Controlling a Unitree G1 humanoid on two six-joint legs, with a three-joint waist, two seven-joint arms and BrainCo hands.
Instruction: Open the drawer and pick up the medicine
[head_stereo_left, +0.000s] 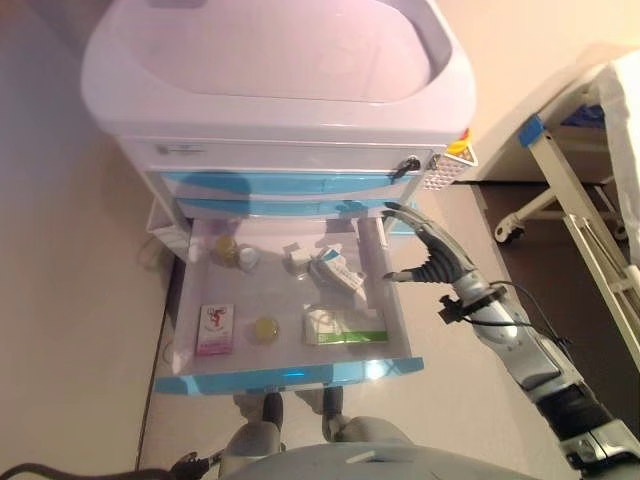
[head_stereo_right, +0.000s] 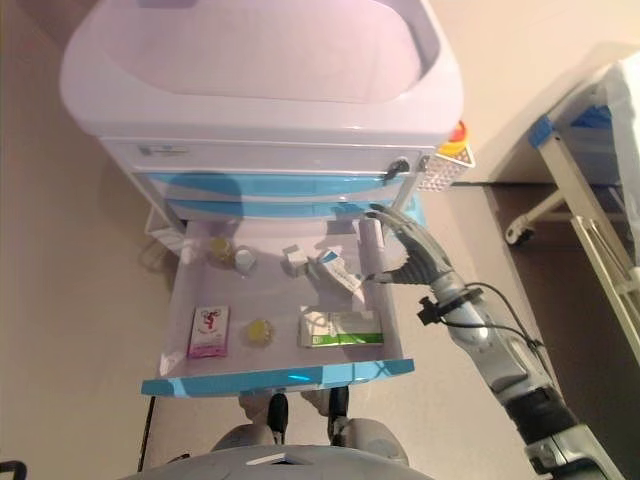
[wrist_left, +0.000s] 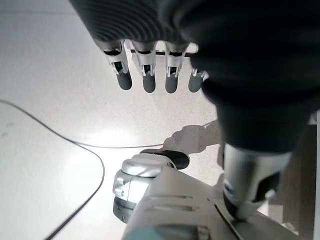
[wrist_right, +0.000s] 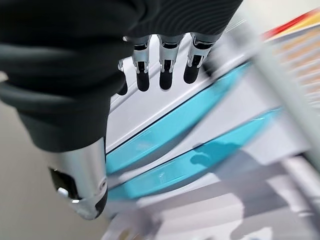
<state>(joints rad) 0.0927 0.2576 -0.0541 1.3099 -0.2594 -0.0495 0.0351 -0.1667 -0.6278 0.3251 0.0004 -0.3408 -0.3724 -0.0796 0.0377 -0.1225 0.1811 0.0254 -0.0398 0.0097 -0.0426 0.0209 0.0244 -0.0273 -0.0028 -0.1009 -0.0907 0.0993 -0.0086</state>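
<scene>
Cart (head_stereo_left: 280, 110) drawer (head_stereo_left: 290, 375) is pulled fully out; inside lie a pink box (head_stereo_left: 215, 329), a yellow-lidded jar (head_stereo_left: 265, 328), a green-and-white box (head_stereo_left: 343, 326), a white-and-teal box (head_stereo_left: 338, 270), and small bottles (head_stereo_left: 235, 252) near the back, none of them held. Right hand (head_stereo_left: 425, 262) hangs over the drawer's right wall beside the white-and-teal box, fingers (wrist_right: 165, 75) loosely extended, thumb apart, gripping nothing. Left hand (wrist_left: 150, 75) shows in its wrist view and at the left eye view's bottom edge, above the floor (wrist_left: 45, 90), fingers relaxed and empty.
</scene>
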